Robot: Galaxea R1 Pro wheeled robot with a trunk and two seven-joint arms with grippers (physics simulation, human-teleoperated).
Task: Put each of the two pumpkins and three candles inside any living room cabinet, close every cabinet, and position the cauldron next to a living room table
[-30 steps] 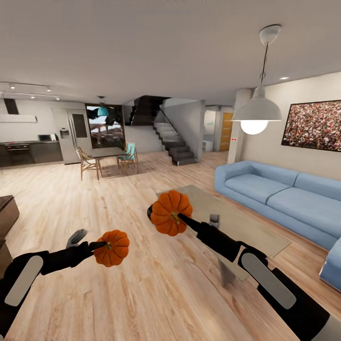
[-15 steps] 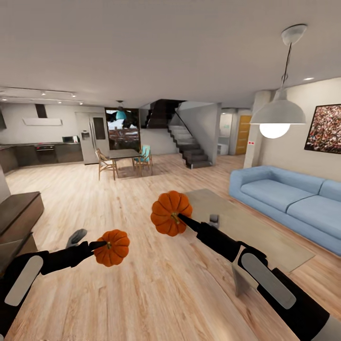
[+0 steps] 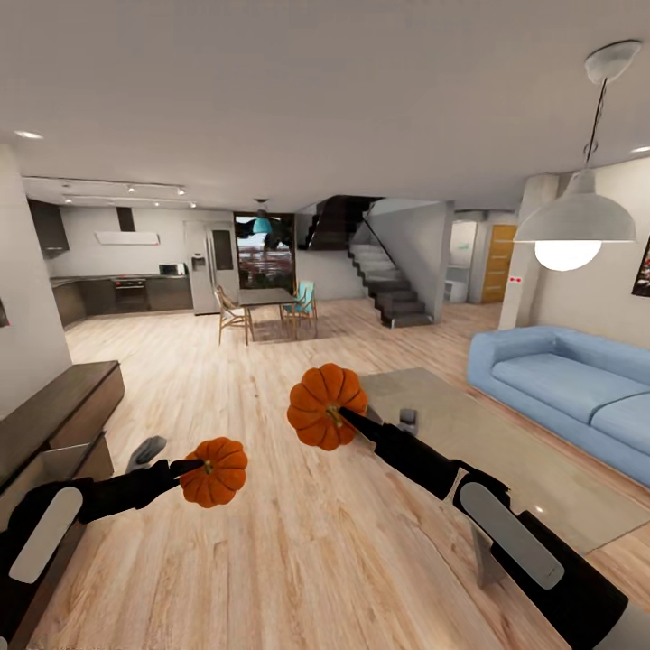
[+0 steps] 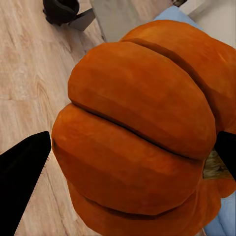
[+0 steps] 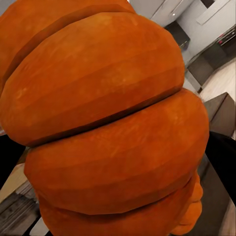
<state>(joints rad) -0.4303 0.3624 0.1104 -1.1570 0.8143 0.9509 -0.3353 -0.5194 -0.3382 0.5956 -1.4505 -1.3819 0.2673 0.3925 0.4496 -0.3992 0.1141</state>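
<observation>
Head view: elevated, facing forward and slightly down over both arms, taking in floor, cabinet [image 3: 56,424] at left edge and sofa [image 3: 564,393] at right. Left wrist view: very close on the left pumpkin [image 4: 142,132], wood floor behind. Right wrist view: very close on the right pumpkin [image 5: 108,118]. Both pumpkins appear centre-frame in the head view.

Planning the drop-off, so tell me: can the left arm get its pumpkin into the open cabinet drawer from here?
Probably not. The left gripper holds its pumpkin to the right of the cabinet, whose open drawer faces it with bare floor between.
</observation>
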